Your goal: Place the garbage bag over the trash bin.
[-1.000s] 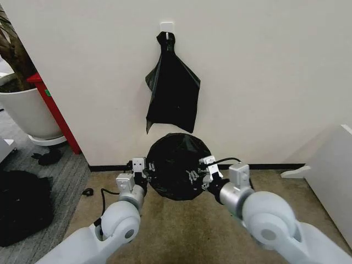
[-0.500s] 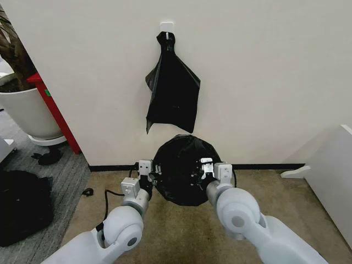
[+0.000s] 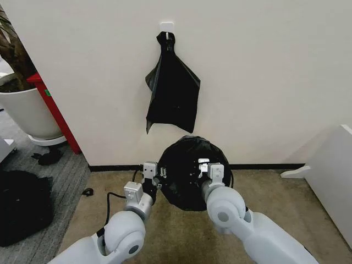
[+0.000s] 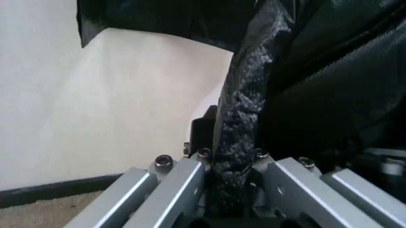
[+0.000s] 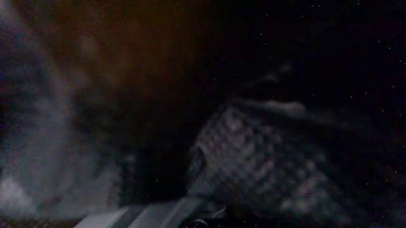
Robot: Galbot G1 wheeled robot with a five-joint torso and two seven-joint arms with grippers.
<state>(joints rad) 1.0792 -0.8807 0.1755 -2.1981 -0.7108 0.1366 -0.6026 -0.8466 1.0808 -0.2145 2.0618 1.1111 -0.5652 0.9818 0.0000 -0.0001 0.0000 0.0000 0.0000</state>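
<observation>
Both arms have drawn inward since the earlier frame. Garbage bag [image 3: 184, 168] is stretched over the round trash bin, near the wall. Left gripper [image 3: 155, 175] clamps its left edge, right gripper [image 3: 204, 171] is inside its opening.

Bright even head view, sharp left wrist, right wrist dark, blurred

Tan carpet floor [image 3: 181, 231] under bagged trash bin [image 3: 190, 173]

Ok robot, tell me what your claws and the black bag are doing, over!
Left claw shut on garbage bag, edge bunched between fingers. Right claw at bag's other side, grip unclear. Bag over round bin, by wall. Nothing blocking.
</observation>
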